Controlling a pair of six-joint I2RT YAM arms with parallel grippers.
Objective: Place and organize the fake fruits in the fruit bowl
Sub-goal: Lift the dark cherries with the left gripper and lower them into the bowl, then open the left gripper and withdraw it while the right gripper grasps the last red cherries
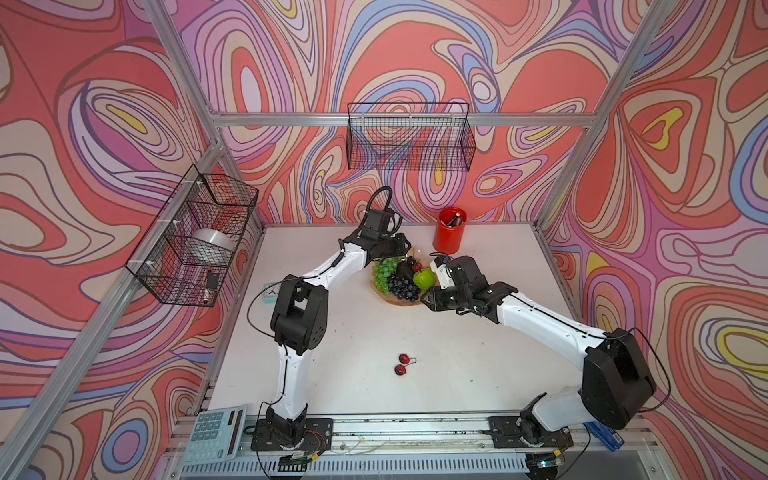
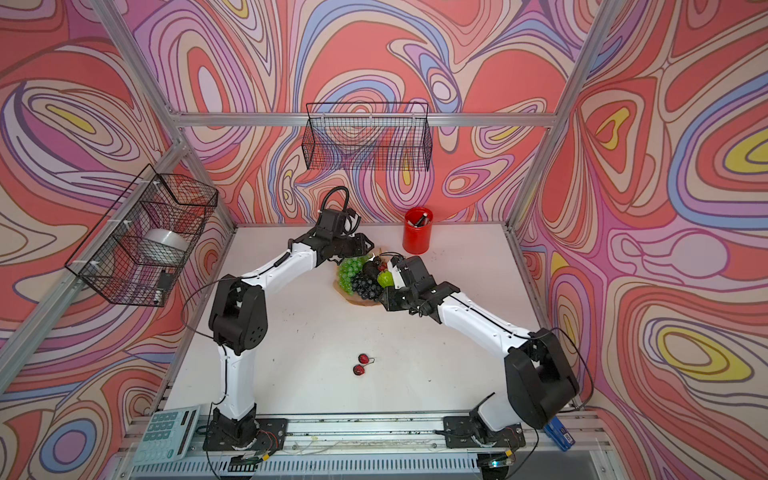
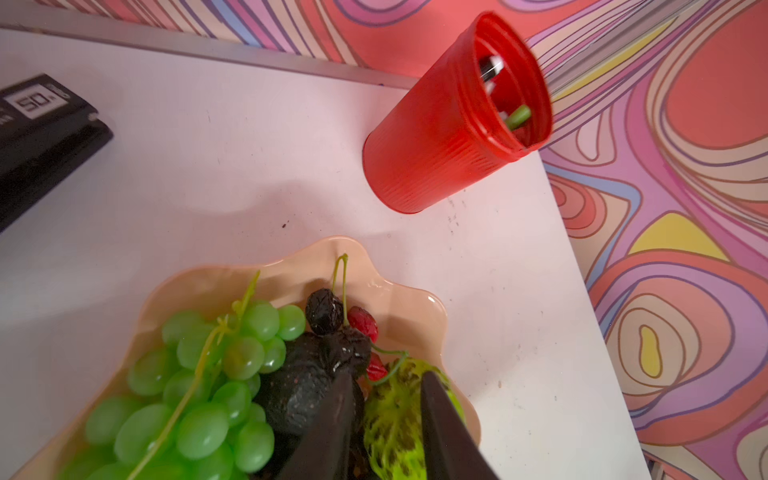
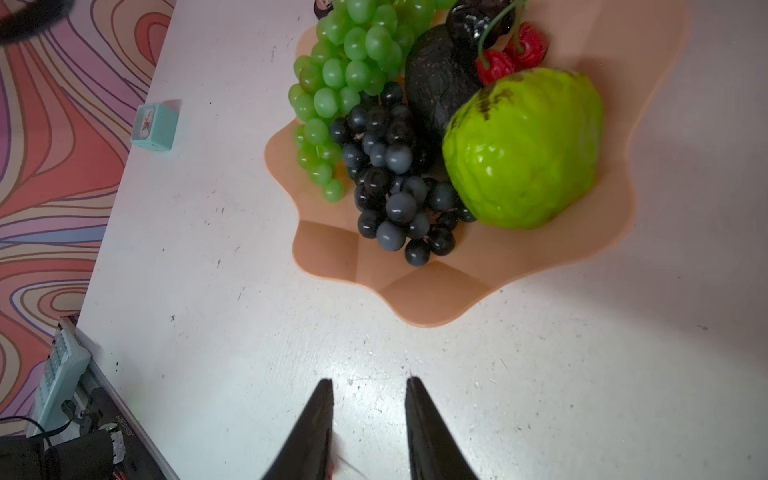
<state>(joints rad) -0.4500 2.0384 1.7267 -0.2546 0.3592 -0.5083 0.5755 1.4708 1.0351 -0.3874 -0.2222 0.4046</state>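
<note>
we see the fruit bowl (image 4: 415, 299) sitting toward the back of the white bench (image 1: 353, 332), just in front of the red cup (image 1: 449, 235). inside it the green grape bunch (image 4: 353, 54) lies beside the dark purple grape bunch (image 4: 395, 187), with the dark avocado (image 4: 436, 83) behind them and the lime-green fruit (image 4: 523, 153) filling the side nearest the right arm. a pair of red cherries (image 3: 363, 324) and a small dark berry (image 3: 324, 311) rest at the back of the bowl, touching the avocado. two more red cherries (image 1: 402, 364) lie on the bare bench well apart from the bowl, toward the front between the two arms. the left tool (image 3: 386, 376) hangs over the bowl with its jaws parted and nothing between them, above the avocado and the lime-green fruit. the right tool (image 4: 370, 380) sits over bare bench just beside the bowl's near rim, its jaws likewise apart and holding nothing. a small teal clock (image 4: 154, 124) stands near the bench's left edge.
</note>
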